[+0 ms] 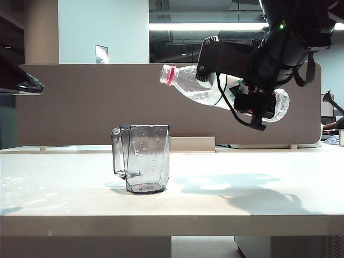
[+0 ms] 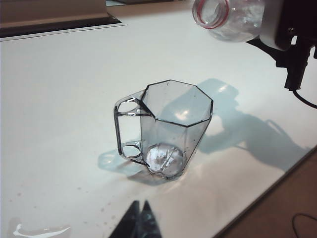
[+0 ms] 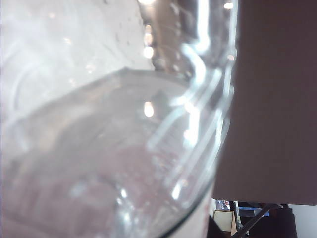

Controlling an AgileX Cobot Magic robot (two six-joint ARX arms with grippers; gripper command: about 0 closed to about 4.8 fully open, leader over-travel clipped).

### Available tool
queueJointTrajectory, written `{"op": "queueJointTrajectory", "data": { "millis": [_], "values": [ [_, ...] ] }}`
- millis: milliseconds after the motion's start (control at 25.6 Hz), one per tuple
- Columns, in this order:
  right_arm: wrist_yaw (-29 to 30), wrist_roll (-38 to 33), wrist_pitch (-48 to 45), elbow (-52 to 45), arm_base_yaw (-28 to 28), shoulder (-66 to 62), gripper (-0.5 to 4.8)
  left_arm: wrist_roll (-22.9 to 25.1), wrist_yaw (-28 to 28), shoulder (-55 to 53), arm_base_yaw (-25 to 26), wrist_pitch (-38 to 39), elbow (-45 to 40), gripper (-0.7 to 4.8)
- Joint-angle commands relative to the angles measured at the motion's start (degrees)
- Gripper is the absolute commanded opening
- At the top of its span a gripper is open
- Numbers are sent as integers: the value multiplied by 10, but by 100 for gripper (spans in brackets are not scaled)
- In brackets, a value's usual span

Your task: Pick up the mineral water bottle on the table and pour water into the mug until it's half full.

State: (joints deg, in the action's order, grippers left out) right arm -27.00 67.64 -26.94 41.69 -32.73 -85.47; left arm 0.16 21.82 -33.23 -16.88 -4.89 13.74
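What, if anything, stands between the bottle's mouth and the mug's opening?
Nothing visible. The right claw holds the mineral water bottle tilted, its uncapped mouth up and to the right of the mug; only open air lies between. The left claw sits well to the left of the mug, out of that path.

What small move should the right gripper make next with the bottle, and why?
Probably shift the bottle's mouth sideways until it hangs over the mug. The right gripper holds the clear plastic mineral water bottle nearly level and uncapped, but its mouth sits above and to the right of the smoky grey faceted mug, which looks almost empty. The left gripper hangs well to the left of the mug.
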Motion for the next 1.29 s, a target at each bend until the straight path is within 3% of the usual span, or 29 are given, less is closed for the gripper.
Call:
{"op": "queueJointTrajectory", "data": {
  "millis": [39,780,1287],
  "values": [
    [-5,24,-24,6,-1,8,260,-2,0,1,-1,-3,2,-5],
    [-16,140,-18,7,-1,8,261,-2,0,1,-1,-3,2,-5],
    [-16,156,-37,7,-1,8,264,-2,0,1,-1,-3,2,-5]
  ]
}}
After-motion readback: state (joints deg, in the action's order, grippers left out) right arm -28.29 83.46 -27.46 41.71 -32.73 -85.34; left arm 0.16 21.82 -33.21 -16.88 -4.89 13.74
